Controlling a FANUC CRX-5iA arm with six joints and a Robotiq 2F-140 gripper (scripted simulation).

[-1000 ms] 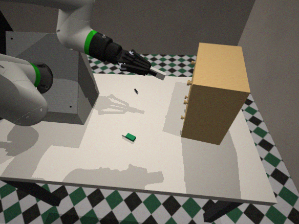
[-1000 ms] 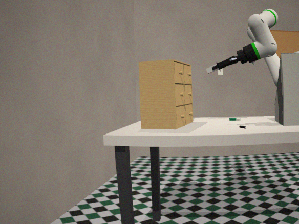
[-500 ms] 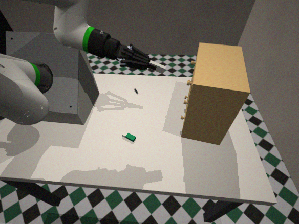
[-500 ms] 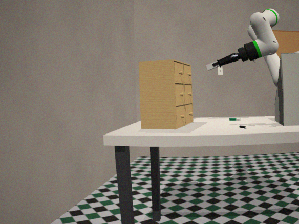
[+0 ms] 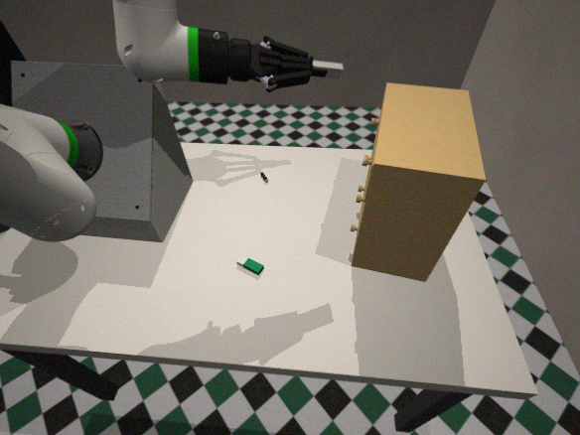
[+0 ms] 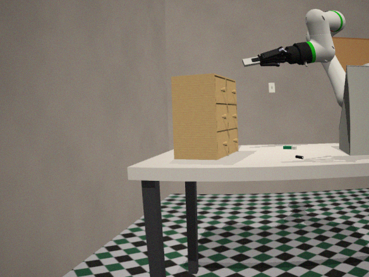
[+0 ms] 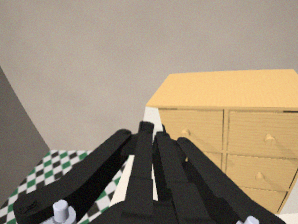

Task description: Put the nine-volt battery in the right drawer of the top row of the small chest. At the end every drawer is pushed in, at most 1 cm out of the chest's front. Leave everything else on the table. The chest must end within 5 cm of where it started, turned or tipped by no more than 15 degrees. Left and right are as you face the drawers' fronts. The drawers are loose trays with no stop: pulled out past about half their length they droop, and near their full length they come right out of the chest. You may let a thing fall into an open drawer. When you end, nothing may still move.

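Grey walls, checkered floor, white table (image 5: 278, 318). Wooden chest (image 5: 422, 179) stands at the table's far right side, all drawers flush. Gripper (image 5: 328, 66) hangs high in the air, level, clenched on nothing, well apart from chest. Green battery (image 5: 253, 266) lies mid-table. Small black cylinder (image 5: 264, 177) lies nearer the grey pedestal (image 5: 124, 149).

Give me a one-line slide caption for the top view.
Arm's shut, empty gripper hangs above the table, short of the chest; green battery lies untouched.
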